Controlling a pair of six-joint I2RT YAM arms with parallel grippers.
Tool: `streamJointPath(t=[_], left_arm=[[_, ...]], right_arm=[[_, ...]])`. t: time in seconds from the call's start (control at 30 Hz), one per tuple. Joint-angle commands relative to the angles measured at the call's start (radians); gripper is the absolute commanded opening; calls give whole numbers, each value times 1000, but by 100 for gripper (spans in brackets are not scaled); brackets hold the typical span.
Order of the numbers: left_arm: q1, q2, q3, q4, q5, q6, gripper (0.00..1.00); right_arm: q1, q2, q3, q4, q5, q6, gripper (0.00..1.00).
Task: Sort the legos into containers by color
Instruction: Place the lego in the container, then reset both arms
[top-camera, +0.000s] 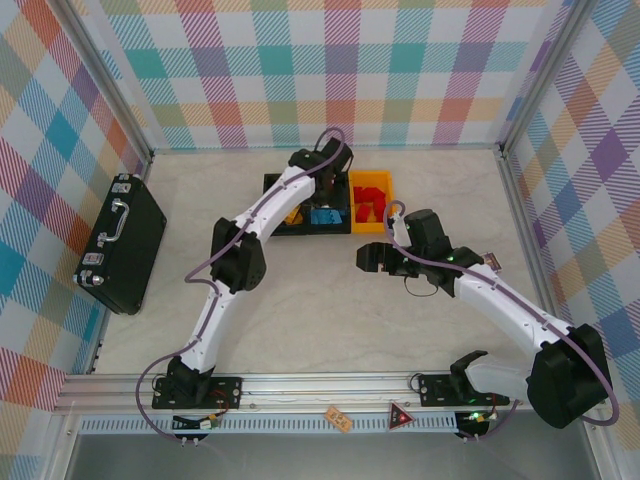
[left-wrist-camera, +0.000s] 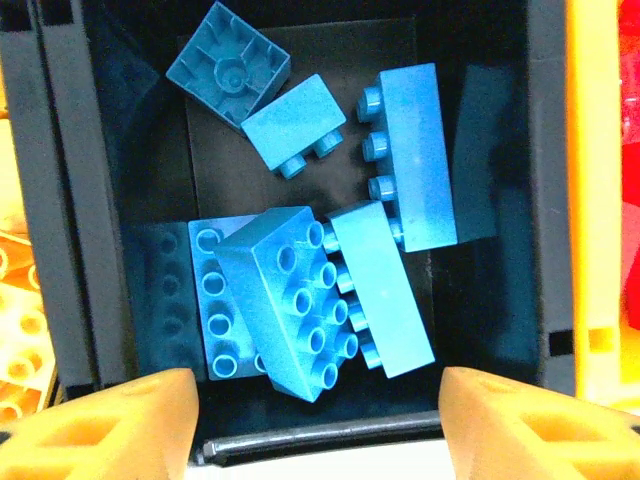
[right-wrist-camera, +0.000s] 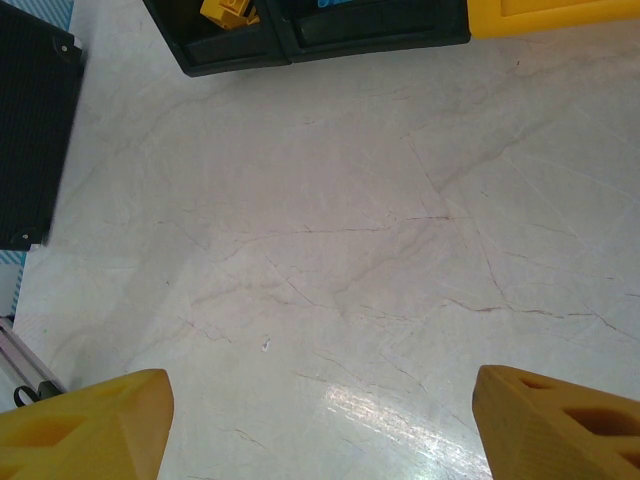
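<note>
Now, blue legos (left-wrist-camera: 310, 270): you see about six lying in a loose heap on the floor of the middle black bin (left-wrist-camera: 505, 200). One square brick lies upside down at the far left corner, and one long brick lies on its side along the right wall.
Red legos (top-camera: 371, 203): you find these piled in the yellow-orange bin (top-camera: 372, 228), at the right end of the row.
Yellow legos (top-camera: 293, 216): these sit in the left black bin (top-camera: 275, 195). You can glimpse a few at the left edge of the left wrist view.
Bins: all three are joined side by side at the far middle of the table (top-camera: 320, 320).
Left gripper (left-wrist-camera: 318, 420): yours hangs straight above the middle bin with its fingers (left-wrist-camera: 110, 430) spread wide. Nothing is between them, and they touch no brick.
Right gripper (right-wrist-camera: 320, 420): yours hovers over bare tabletop, near the bins on their near side. Its fingers (right-wrist-camera: 560, 420) are set well apart and hold nothing.
Briefcase (top-camera: 122, 243): it stands closed and upright at the table's left side, well apart from the bins.
</note>
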Motion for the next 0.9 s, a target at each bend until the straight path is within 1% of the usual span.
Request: streamJointPath(t=[0.0, 0.13, 0.17, 0.33, 0.37, 0.4, 0.47, 0.5, 0.53, 0.67, 0.73, 0.83, 0.87], left_arm=[[-14, -147, -62, 30, 10, 7, 66], [-16, -271, -242, 138, 18, 6, 68], [-15, -308, -298, 169, 15, 6, 71], [-15, -510, -582, 336, -2, 9, 76], [-14, -554, -638, 368, -16, 11, 79], [-12, -596, -691, 394, -29, 13, 81], [-5, -673, -784, 430, -45, 23, 87], [1, -712, -829, 447, -54, 26, 94], [11, -747, -869, 459, -57, 27, 97], [44, -917, -1072, 556, -120, 40, 100], [63, -1011, -1179, 620, -153, 49, 100], [115, -1131, -1314, 695, -207, 62, 100], [142, -1158, -1342, 703, -224, 66, 100]], right_arm=[[-6, -5, 12, 4, 1, 8, 79], [-6, -7, 24, -11, 20, 4, 80], [-6, -6, 29, -15, 23, 3, 81], [-8, 9, 62, -33, 66, -15, 82], [-8, 14, 72, -40, 81, -20, 83], [-9, 18, 83, -48, 100, -25, 97], [-12, 23, 101, -53, 125, -39, 99], [-17, 28, 110, -53, 134, -46, 99], [-21, 32, 120, -54, 145, -53, 99], [-47, 54, 153, -49, 178, -69, 99], [-55, 50, 157, -34, 226, -76, 99], [-66, 37, 162, -16, 377, -94, 99], [-69, 34, 161, -9, 450, -105, 99]])
